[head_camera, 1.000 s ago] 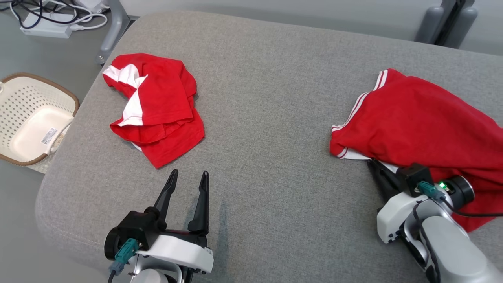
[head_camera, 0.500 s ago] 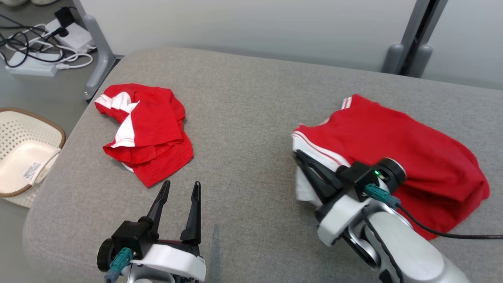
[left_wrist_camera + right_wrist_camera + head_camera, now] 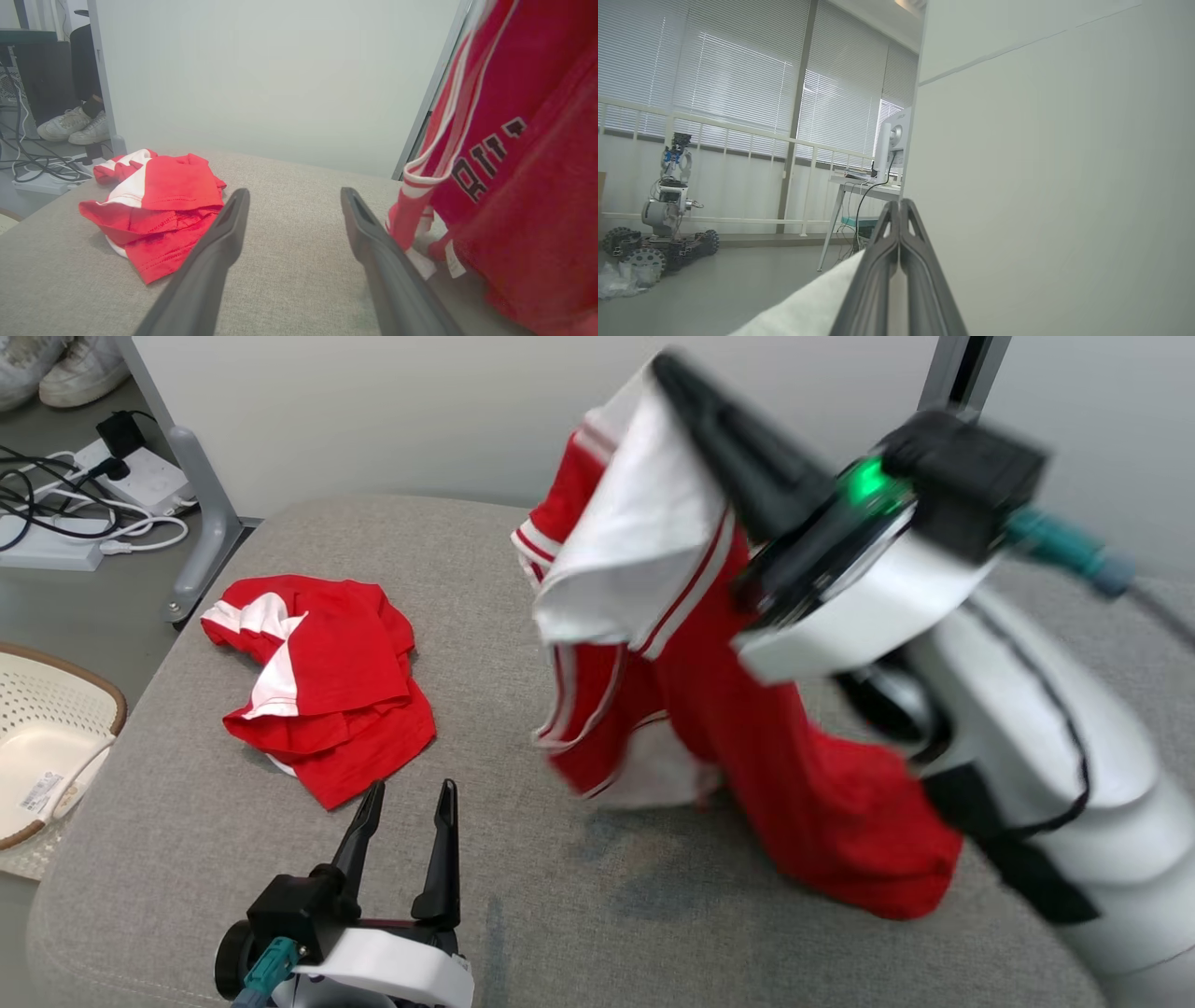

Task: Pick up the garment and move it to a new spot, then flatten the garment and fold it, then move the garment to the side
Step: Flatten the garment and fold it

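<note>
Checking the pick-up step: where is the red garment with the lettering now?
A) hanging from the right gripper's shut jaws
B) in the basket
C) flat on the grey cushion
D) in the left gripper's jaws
A: the right gripper, jaws shut, pinches the white part of the garment, which hangs over the grey cushion; the left gripper stands open, holding nothing.

The garment [image 3: 794, 784] red with white-striped trim and dark lettering, second shirt [image 3: 345, 709] red with white panels, cushion [image 3: 597, 933] grey, basket [image 3: 56, 705] cream, brown-rimmed
</note>
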